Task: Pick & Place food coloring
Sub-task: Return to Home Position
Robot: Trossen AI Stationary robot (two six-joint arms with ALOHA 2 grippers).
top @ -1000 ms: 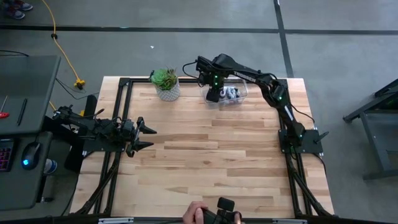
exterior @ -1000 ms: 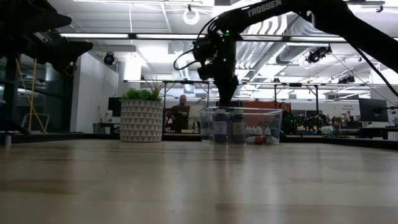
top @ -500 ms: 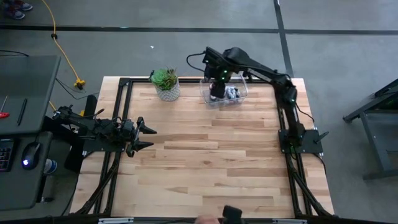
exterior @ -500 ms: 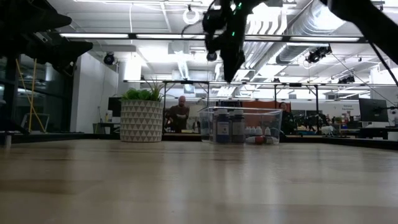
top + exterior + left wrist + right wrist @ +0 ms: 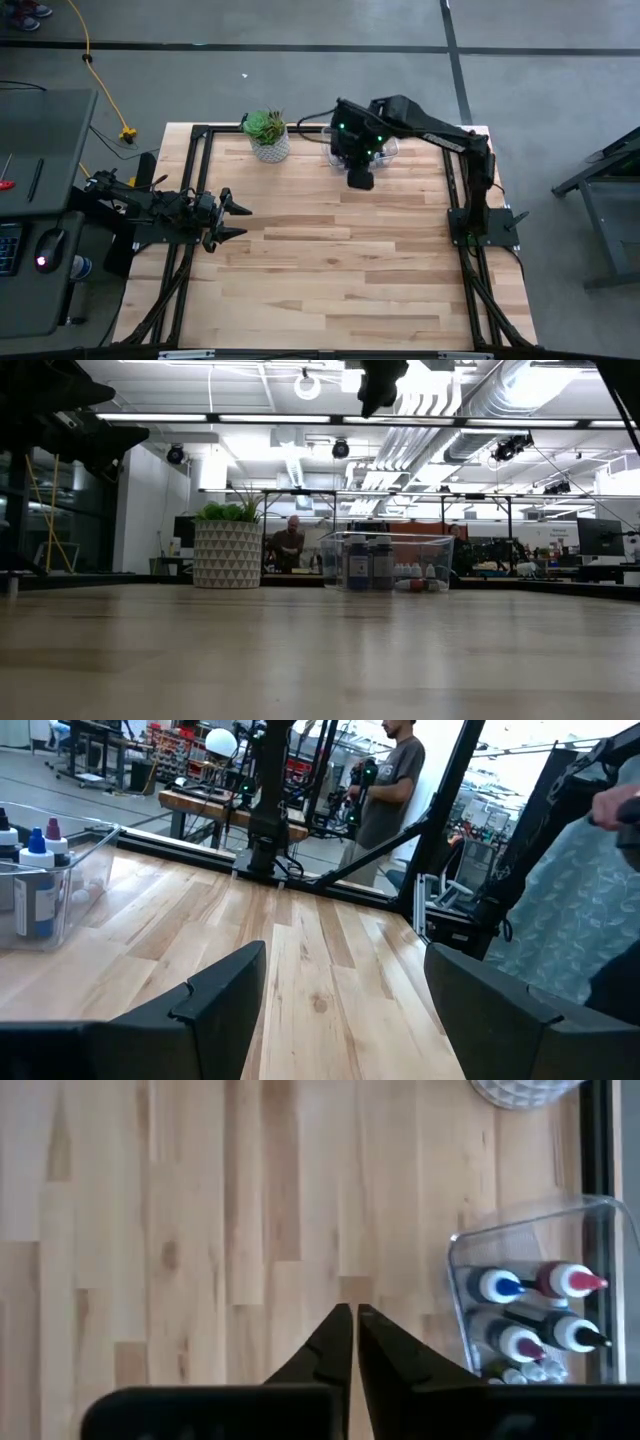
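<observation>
The food coloring bottles [image 5: 530, 1315], with blue and red tops, stand upright inside a clear plastic bin [image 5: 388, 152] at the table's far side; the low view shows them through the bin's wall [image 5: 385, 563]. My right gripper [image 5: 355, 1312] is shut and holds nothing. It hangs high over the bare wood just near of the bin [image 5: 360, 180], pointing steeply down, and shows at the top of the low view [image 5: 378, 390]. My left gripper [image 5: 238, 220] waits open and level at the table's left side [image 5: 345, 960].
A green potted plant [image 5: 267, 133] in a white patterned pot stands left of the bin at the far edge. A black frame [image 5: 200, 135] runs round the tabletop. People stand in the room beyond the table. Bare wood fills the middle and near part.
My right gripper has risen out of the bin, high above the table, and swung toward the near edge, now over bare wood beside the bin. It carries nothing. The bottles and the bin stay where they were.
</observation>
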